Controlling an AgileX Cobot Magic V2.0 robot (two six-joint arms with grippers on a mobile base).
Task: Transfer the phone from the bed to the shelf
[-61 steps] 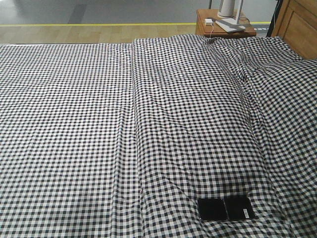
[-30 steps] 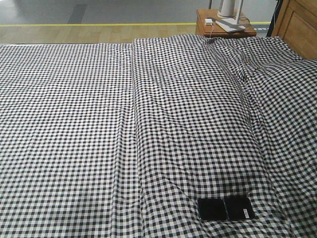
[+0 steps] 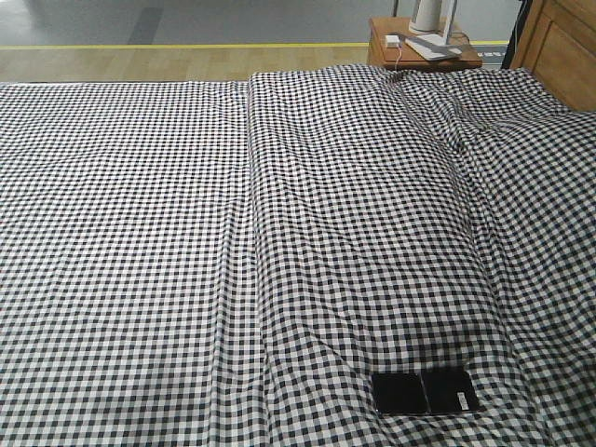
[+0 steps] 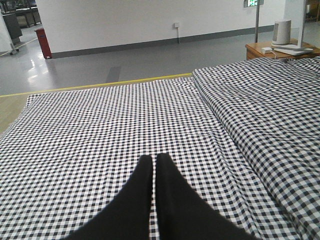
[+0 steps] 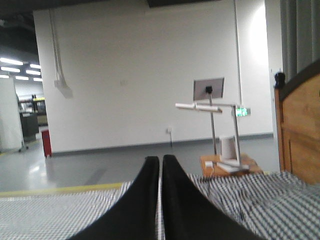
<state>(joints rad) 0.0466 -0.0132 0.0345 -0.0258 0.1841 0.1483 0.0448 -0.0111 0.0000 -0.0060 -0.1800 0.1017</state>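
Note:
The phone (image 3: 426,392) lies flat on the bed (image 3: 140,242), a glossy black slab with a crease across its middle, near the front edge at the right of the front view. No gripper shows in that view. In the left wrist view my left gripper (image 4: 153,159) is shut with nothing in it, hovering over the checked cloth (image 4: 100,125). My right gripper (image 5: 161,160) is shut and empty too, held above the bed (image 5: 260,200) and pointing at the far wall. The phone is out of both wrist views. The shelf is in view.
A small brown shelf (image 3: 424,47) with a white device stands beyond the bed's far right corner. A wooden headboard (image 3: 563,51) runs along the right side. A raised pillow bulge (image 3: 363,186) lies under the cloth. Grey floor with a yellow line (image 3: 186,45) lies beyond.

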